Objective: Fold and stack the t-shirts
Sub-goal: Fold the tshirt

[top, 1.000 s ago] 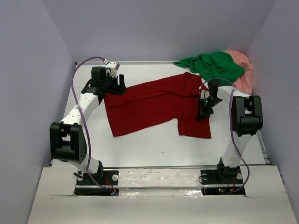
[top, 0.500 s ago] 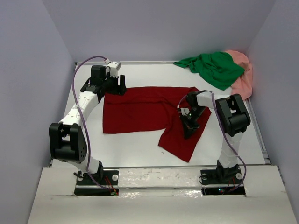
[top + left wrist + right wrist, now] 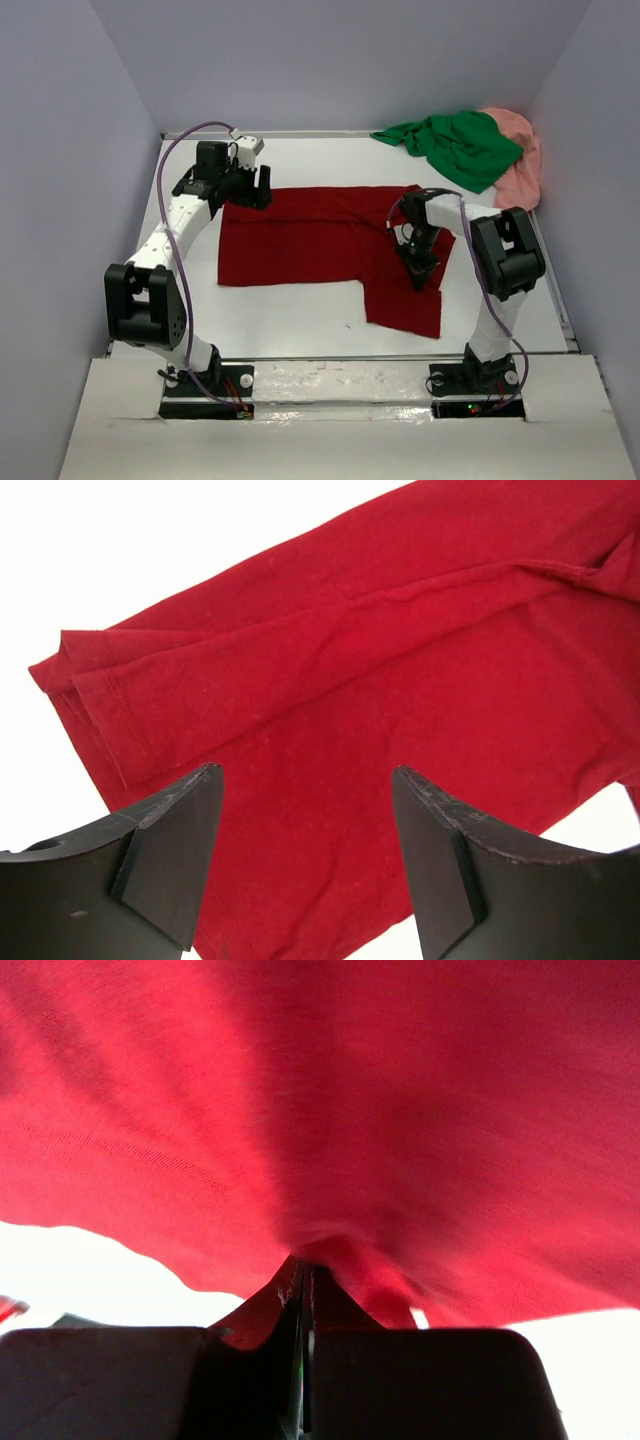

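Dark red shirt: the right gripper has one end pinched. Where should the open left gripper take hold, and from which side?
Probably the doubled hem corner at the dark red shirt's left end. Its layers lie flat and stacked beside bare table, so bring the left gripper down from above, shifted toward that edge, one finger landing on the table side.

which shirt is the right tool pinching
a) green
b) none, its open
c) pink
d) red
d: the right tool is shut on a bunched fold of the red shirt, while the green shirt and pink shirt lie heaped in the far right corner, away from that tool.
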Controlling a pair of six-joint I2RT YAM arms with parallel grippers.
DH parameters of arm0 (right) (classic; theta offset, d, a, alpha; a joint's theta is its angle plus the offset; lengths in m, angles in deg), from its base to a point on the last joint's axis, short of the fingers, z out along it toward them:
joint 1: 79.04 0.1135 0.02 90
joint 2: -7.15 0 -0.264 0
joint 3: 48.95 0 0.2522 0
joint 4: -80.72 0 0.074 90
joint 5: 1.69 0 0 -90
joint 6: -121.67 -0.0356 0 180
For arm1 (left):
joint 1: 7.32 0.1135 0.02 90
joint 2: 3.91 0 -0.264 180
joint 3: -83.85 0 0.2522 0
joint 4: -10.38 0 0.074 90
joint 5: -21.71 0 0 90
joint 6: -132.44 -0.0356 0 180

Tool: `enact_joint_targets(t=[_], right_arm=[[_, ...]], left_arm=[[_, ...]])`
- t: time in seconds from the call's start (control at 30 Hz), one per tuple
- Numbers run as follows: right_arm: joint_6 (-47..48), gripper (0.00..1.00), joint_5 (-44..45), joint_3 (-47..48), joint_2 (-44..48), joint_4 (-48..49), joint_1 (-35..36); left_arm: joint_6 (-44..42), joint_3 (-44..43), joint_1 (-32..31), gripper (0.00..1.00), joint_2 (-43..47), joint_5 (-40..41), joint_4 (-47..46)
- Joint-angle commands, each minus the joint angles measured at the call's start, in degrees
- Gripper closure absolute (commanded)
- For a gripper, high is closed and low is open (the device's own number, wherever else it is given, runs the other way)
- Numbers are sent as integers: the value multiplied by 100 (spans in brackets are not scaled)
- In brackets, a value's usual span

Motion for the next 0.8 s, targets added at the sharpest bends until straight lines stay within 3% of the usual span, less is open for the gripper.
enact_joint_targets(t=[0.0,0.2,0.33,0.77], right_arm=[[420,100,1858,-14,379,760,-125],[614,100,2202,-120,783,611,-416],[658,100,1966,-269,950,487,-556],[-195,100,-697,758,696,31,-556]], left_arm=[[-100,-431,-23,22,346,-199,144],[-65,-669,-23,22,284,-279,267],[-39,-739,-32,22,267,-358,293],[-30,-774,-67,21,416,-446,407]])
